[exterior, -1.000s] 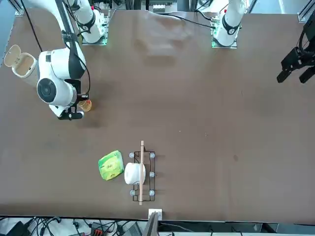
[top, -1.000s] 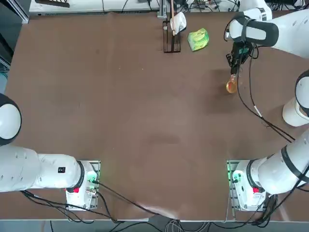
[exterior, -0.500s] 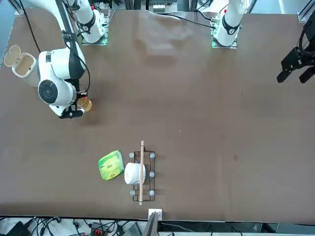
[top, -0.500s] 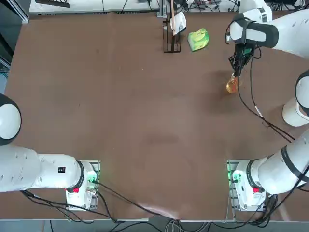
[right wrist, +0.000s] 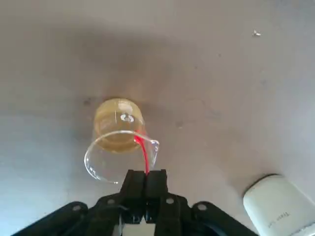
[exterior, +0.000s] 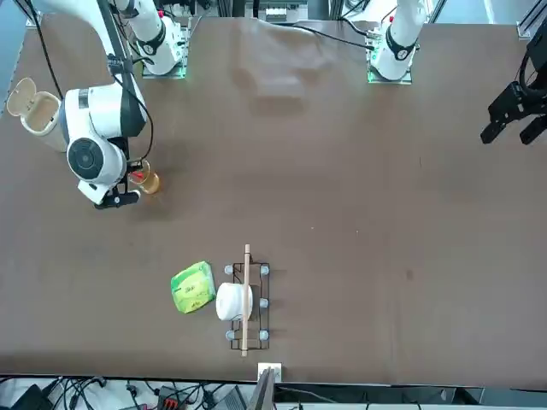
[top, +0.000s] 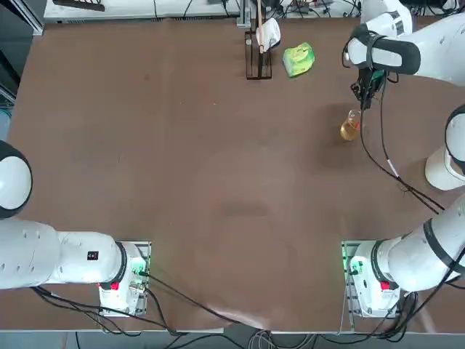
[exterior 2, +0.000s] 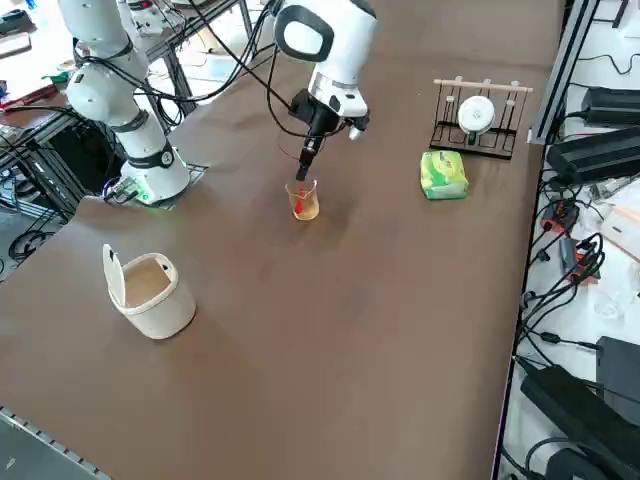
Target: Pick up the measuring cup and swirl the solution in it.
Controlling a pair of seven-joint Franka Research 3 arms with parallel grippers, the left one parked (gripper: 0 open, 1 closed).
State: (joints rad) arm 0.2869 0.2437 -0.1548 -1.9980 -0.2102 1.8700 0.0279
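Note:
The measuring cup (top: pixel 350 129) (exterior: pixel 149 180) (exterior 2: pixel 304 200) (right wrist: pixel 120 142) is a small clear glass vessel standing upright on the brown table at the far right. The orange solution (right wrist: pixel 118 123) fills its lower part. My right gripper (top: pixel 361 96) (exterior 2: pixel 304 168) (right wrist: pixel 146 173) hangs just above the cup's rim, on its far side. Its fingers are shut on a thin red stick (right wrist: pixel 142 152) that slants down from the fingertips into the mouth of the cup. The fingers themselves do not touch the glass.
A white cup with a hinged lid (top: pixel 443 169) (exterior: pixel 38 111) (exterior 2: pixel 150 290) stands nearer the right edge. A green lumpy object (top: pixel 298 59) (exterior 2: pixel 443 173) and a black rack with a white roll (top: pixel 258 51) (exterior 2: pixel 478 115) sit at the far edge. The arm's cable (top: pixel 378 153) trails beside the cup.
My right gripper has shifted toward the right edge, so more of the cup shows. The cup has stayed in place on the table.

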